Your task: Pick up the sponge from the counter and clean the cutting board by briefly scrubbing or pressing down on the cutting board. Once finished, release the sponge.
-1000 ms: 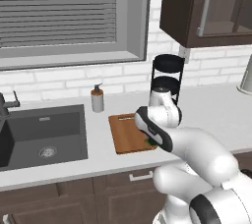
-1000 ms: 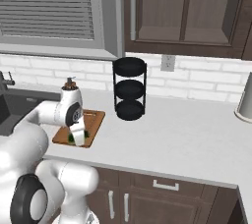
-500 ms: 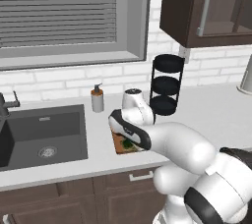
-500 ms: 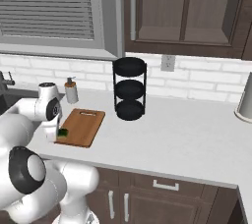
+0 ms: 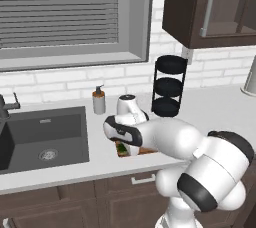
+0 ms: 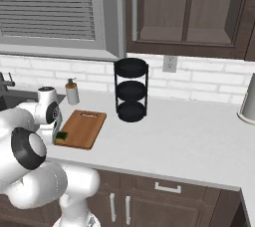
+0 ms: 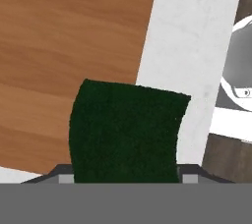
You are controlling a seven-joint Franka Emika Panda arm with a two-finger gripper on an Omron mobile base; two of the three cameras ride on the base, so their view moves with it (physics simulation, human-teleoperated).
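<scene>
step: scrubbing | end effector (image 6: 59, 132) clenched on sponge (image 7: 125, 132) at cutting board (image 6: 83, 128) corner | next: you press down, then release

One cutting board (image 6: 82, 128) lies on the worktop (image 6: 189, 141), with one sponge (image 7: 125, 132) at its near corner. One soap bottle (image 6: 72, 92), one black three-tier rack (image 6: 131, 96) and one sink (image 5: 42, 138) are there too.

The light grey worktop (image 6: 199, 136) carries the cutting board (image 6: 85, 127) near its front edge, a soap dispenser (image 6: 72, 92) by the wall, and a black tiered rack (image 6: 131, 96).
</scene>
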